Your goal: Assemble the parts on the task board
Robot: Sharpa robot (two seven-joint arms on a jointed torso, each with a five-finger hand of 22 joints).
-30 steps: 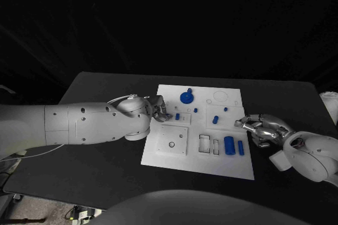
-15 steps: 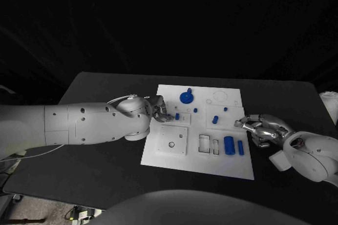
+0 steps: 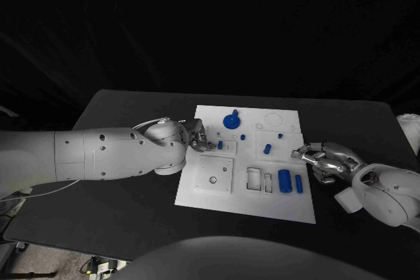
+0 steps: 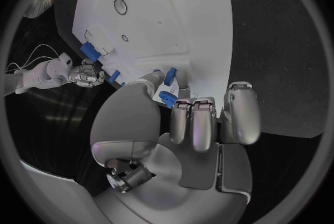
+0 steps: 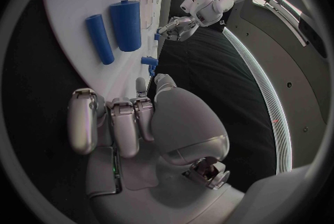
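Observation:
The white task board point(image 3: 247, 198) lies in the middle of the black table. My left hand point(image 3: 197, 137) sits at the board's left edge. Its thumb and one finger are closed on nothing, above and beside a small blue peg point(image 3: 221, 145) point(image 4: 166, 96) standing on the board, and the other fingers point(image 4: 192, 123) are curled in. My right hand point(image 3: 324, 160) hovers just off the board's right edge, fingers point(image 5: 111, 121) curled in with nothing in them. A thick blue cylinder point(image 3: 284, 180) point(image 5: 127, 23) and a thin one point(image 3: 298, 183) point(image 5: 99, 37) lie on the board near it.
A blue round knob point(image 3: 232, 120) stands at the board's far side. Small blue pegs point(image 3: 267, 149) dot its middle. A square plate with a hole point(image 3: 214, 174) and two rectangular slots point(image 3: 255, 178) lie toward the near edge. Bare black table point(image 3: 114, 213) surrounds the board.

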